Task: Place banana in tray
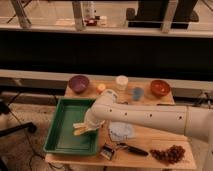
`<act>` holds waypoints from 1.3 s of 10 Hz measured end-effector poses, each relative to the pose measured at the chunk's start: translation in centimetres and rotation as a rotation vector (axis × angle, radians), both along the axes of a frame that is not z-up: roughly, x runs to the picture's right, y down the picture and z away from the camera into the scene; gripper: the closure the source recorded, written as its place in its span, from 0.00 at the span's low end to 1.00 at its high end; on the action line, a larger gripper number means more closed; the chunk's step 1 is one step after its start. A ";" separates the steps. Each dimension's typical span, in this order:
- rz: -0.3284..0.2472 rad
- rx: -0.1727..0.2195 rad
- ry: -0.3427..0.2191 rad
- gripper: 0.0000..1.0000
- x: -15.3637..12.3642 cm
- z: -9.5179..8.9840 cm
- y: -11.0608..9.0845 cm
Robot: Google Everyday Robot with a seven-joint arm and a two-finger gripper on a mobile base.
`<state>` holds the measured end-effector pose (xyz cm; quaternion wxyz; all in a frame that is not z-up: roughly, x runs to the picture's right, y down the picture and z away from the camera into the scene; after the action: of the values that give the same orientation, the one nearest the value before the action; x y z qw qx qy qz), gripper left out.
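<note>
1. Now I see a dark wall (106, 52) well behind the green tray (62, 107).
2. The wooden table (150, 142) bears the tray at its left end.
3. My gripper (86, 127) hangs over the tray's right edge, opening to let go of the banana (79, 131).
4. A purple bowl (79, 83) sits just behind the tray.

White dotted tubular arm (150, 117), claw (83, 129) over tray (70, 102).
</note>
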<state>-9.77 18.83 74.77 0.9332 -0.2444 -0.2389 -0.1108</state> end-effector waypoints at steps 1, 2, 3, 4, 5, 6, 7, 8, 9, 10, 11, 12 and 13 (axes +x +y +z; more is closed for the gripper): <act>-0.003 0.005 -0.013 0.59 -0.5 -0.3 0.0; -0.011 0.013 -0.030 0.51 -1.3 -0.7 0.0; -0.019 0.024 -0.052 0.41 -2.4 -1.2 -0.1; -0.022 0.035 -0.072 0.28 -3.2 -1.8 -0.1; -0.027 0.040 -0.085 0.22 -3.7 -2.0 -0.1; -0.034 0.045 -0.102 0.20 -4.2 -2.3 0.1; -0.044 0.055 -0.109 0.20 -4.3 -2.4 0.3; -0.061 0.066 -0.116 0.20 -4.3 -2.4 0.6; -0.065 0.072 -0.117 0.20 -4.3 -2.5 0.5; -0.060 0.074 -0.102 0.21 -4.0 -2.2 0.6; -0.046 0.067 -0.096 0.25 -4.0 -2.1 0.3; -0.032 0.057 -0.089 0.28 -3.8 -1.8 0.0; -0.025 0.051 -0.085 0.28 -3.8 -1.2 -0.4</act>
<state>-13.55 18.44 73.54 0.9268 -0.2186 -0.2722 -0.1387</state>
